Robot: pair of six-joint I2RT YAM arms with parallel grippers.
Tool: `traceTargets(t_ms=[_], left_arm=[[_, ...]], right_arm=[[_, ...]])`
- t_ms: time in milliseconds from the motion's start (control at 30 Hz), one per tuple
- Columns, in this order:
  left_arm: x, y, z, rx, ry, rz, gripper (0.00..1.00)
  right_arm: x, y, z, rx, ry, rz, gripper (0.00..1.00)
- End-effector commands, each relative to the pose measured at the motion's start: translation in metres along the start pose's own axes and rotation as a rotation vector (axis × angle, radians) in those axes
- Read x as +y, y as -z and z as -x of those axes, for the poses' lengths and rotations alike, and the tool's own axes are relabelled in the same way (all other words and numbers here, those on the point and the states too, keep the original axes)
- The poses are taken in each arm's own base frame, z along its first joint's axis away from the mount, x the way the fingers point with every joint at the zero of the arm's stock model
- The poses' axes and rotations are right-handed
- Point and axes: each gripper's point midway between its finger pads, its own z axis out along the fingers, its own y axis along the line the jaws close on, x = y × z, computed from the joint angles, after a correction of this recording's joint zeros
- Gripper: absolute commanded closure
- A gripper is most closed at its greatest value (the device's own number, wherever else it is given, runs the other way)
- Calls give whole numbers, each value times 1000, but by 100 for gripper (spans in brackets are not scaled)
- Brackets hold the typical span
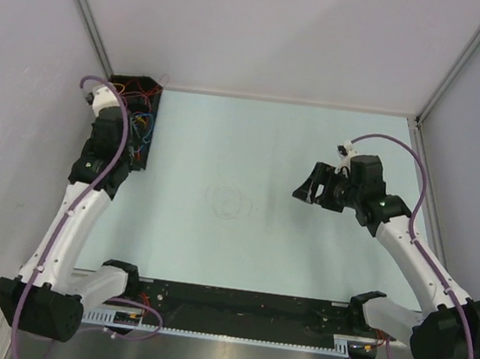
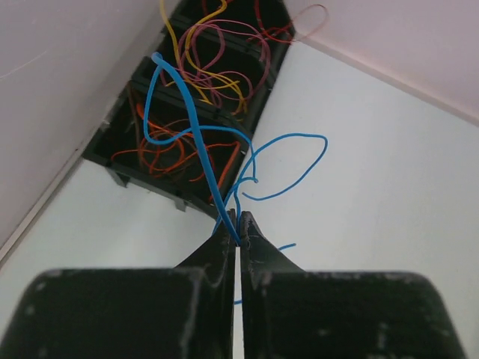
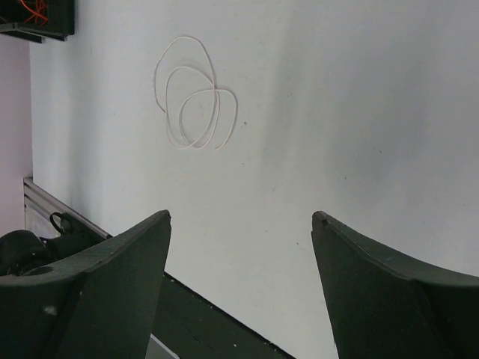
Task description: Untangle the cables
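Left pincer [image 2: 238, 228] clamped on a blue wire [image 2: 196, 134], tips pressed together with only the strand between; from the tips, up and slightly left, then bent over the tray [image 2: 112, 161] just ahead; more blue loops ahead and to the right of the tips, out over the desk [image 2: 389, 209]; one short blue end just below and right of the tips. In the tray's nearest compartment, ahead and left of the pincer, orange wires [image 2: 168, 153] in a loose heap; in the compartment beyond, yellow and purple wires [image 2: 213, 67] curled together; at the far end, red wires [image 2: 277, 30], one loop spilling past the rim. Tray hard against the wall on the pincer's left.

Right pincer [image 3: 241, 218] wide apart, gripping nothing, held above bare desk; well ahead and to its left, a pale wire [image 3: 194, 93] flat on the desk in a few overlapping loops, touching nothing else; far off to its left, a corner of the tray with a glimpse of orange. From above, pale wire between the two pincers, well apart from both.
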Motion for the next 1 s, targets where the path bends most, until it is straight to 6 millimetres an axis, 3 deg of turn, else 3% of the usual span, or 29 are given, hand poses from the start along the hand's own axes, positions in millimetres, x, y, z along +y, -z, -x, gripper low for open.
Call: traceTargets(t_ms=[0, 33, 67, 333, 600, 733, 967], left_arm=[[17, -14, 14, -2, 125, 10, 100], [12, -17, 12, 10, 145, -31, 100], [26, -27, 13, 12, 186, 4, 100], [68, -65, 1, 73, 321, 91, 100], [68, -94, -11, 178, 285, 65, 100], [78, -120, -35, 266, 293, 91, 100], [95, -162, -61, 365, 286, 141, 100]], right_arm=[[3, 6, -1, 0, 33, 20, 20], [2, 5, -3, 6, 34, 20, 20], [2, 5, -3, 9, 35, 21, 20], [0, 3, -7, 18, 36, 31, 19], [1, -1, -9, 26, 33, 53, 19], [3, -1, -8, 29, 30, 77, 19], [10, 0, -13, 45, 30, 129, 19]])
